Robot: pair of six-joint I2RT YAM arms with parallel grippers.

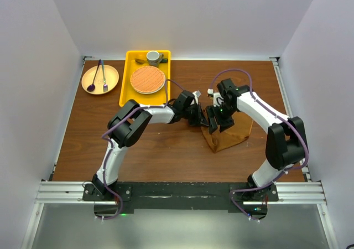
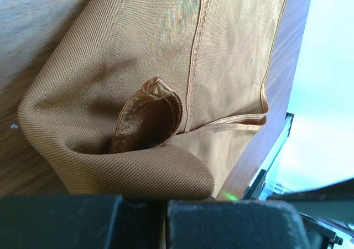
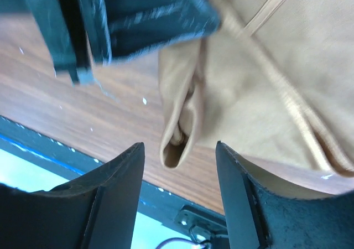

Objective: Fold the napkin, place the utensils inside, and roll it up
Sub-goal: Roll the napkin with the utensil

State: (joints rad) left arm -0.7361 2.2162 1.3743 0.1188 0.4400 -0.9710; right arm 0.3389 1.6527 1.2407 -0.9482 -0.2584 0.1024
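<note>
At the bottom of the left wrist view the left gripper (image 2: 165, 205) pinches the napkin (image 2: 138, 55); the right gripper (image 3: 178, 155) gapes (holding nothing), so the loose roll may unfurl.

Wooden table (image 1: 166, 149) with napkin (image 1: 232, 135), yellow tray (image 1: 126, 83), tan plate (image 1: 112, 74)

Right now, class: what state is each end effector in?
Left end effector: closed against the napkin fold; grip cannot be told.
Right end effector: open, holding nothing.
</note>
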